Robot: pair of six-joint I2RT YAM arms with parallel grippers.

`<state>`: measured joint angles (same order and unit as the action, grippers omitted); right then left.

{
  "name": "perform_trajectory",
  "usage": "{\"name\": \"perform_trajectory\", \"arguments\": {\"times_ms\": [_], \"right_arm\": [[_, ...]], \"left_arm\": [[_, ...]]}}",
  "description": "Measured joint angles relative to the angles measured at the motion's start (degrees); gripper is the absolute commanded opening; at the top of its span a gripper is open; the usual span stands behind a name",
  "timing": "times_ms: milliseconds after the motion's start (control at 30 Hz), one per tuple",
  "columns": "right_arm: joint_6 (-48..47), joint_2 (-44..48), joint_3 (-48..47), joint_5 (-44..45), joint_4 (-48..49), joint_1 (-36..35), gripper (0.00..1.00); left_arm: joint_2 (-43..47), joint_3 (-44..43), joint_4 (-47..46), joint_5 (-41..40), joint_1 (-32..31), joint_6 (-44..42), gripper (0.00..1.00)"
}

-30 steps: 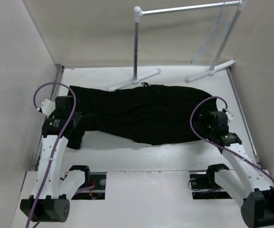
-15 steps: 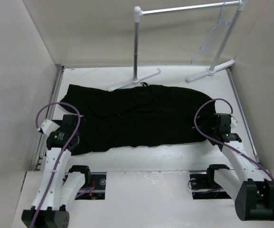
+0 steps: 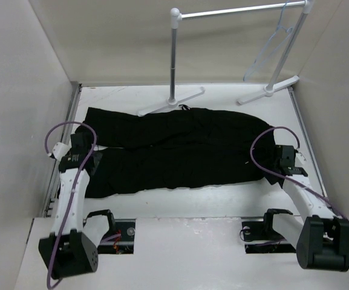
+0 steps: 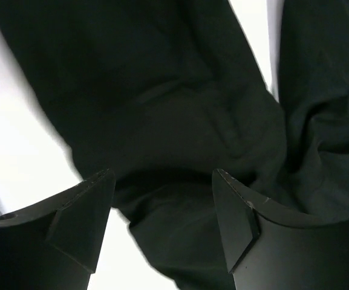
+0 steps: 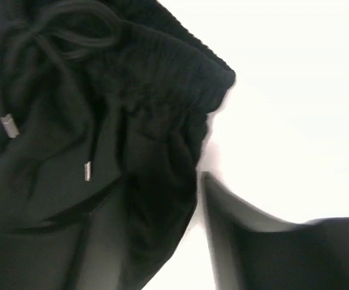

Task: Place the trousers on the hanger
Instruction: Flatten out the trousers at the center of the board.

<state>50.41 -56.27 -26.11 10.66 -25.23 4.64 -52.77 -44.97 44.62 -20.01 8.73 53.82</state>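
The black trousers [image 3: 174, 148] lie flat across the table, legs side by side, waistband to the right. My left gripper [image 3: 88, 150] hovers over the leg ends. In the left wrist view it [image 4: 163, 176] stands open, with the cloth [image 4: 162, 109] lying loose below the fingers. My right gripper [image 3: 278, 159] is at the waistband. In the right wrist view the drawstring waistband corner [image 5: 156, 90] lies between its jaws [image 5: 162, 199]. The right finger [image 5: 228, 223] is blurred, and a sliver of table shows beside the cloth. The pale hanger [image 3: 270, 53] hangs on the rack at the back right.
The white garment rack [image 3: 174, 60] stands behind the trousers, its feet [image 3: 171, 99] on the table at the cloth's far edge. Side walls close in the table on the left and right. Bare white table [image 3: 180, 199] lies between the trousers and the arm bases.
My left gripper has opened and let the leg ends drop flat. The trousers now lie straighter. My right arm has come nearer and its jaws have narrowed around the waistband.
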Motion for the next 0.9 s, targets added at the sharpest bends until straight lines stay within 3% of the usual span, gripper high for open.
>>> {"name": "perform_trajectory", "arguments": {"times_ms": [67,133,300,400,533,600,833,867,900], "right_arm": [[0.5,-2.5,0.0,-0.4,0.3,1.1,0.23],[0.9,-4.5,-0.4,-0.6,0.3,3.3,0.14],[2.1,-4.8,-1.6,-0.5,0.0,10.4,0.11],[2.6,-1.1,-1.6,0.7,-1.4,13.5,0.23],[3.5,3.7,-1.6,2.9,-3.2,15.6,0.68],[3.4,5.8,-1.6,3.4,-4.5,15.6,0.78],[1.1,14.1,-7.6,6.3,-10.9,10.5,0.85],[0.6,14.5,-9.0,6.5,-10.8,9.1,0.80],[0.2,14.6,-10.1,6.6,-10.6,7.5,0.68]], "left_arm": [[-5.0,1.2,-4.9,1.6,0.1,-0.3,0.58],[-10.0,1.7,-8.9,2.5,0.4,-0.5,0.55],[-19.0,2.8,-17.4,3.4,2.8,-0.9,0.52],[-20.6,3.9,-19.9,3.4,3.8,-1.1,0.52],[-20.9,4.2,-20.9,2.5,4.5,-1.3,0.54],[-20.7,4.1,-20.7,2.2,4.6,-1.3,0.56],[-20.0,-3.7,-20.0,1.9,2.5,-2.2,0.56],[-21.1,-5.6,-20.8,2.2,2.3,-2.3,0.56],[-22.6,-7.3,-22.1,3.0,2.3,-2.4,0.57]]}}
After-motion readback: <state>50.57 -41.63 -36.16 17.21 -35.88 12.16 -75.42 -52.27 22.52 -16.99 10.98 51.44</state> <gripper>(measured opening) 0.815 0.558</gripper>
